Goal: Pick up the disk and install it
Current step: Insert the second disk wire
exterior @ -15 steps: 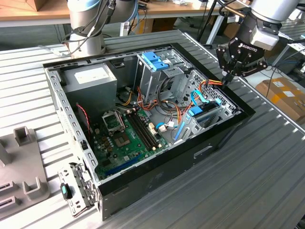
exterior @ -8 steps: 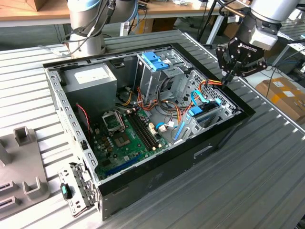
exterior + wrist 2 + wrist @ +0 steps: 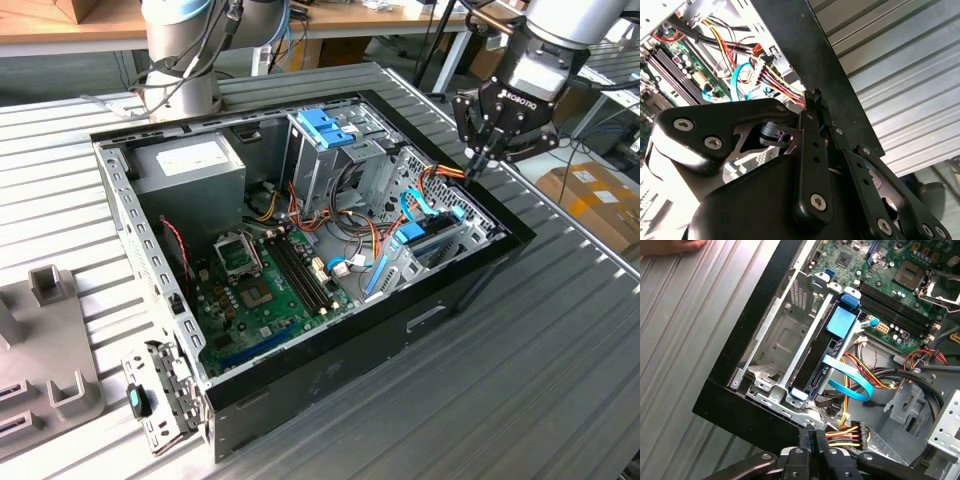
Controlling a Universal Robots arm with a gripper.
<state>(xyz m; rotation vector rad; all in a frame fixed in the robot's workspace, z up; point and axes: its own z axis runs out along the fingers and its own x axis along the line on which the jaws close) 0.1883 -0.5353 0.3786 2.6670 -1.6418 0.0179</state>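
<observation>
One disk (image 3: 827, 352) sits in the case, one closed hand (image 3: 478, 160) above

The gripper (image 3: 478, 150) hangs over the case (image 3: 330, 385) wall on the exterior view's right; its arm is cut off by that view's top edge, and its fingertips read as one dark tip against the case rim. In both wrist views the gripper body (image 3: 805, 200) blocks whatever lies beneath it, and the frame edge crops it. The disk (image 3: 827, 352) sits edge-on in its bay inside the case, so only a narrow side and its blue rail show, with a flat blue cable (image 3: 850, 382) crossing over it. In the exterior view the disk (image 3: 425, 240) is small but visible.
</observation>
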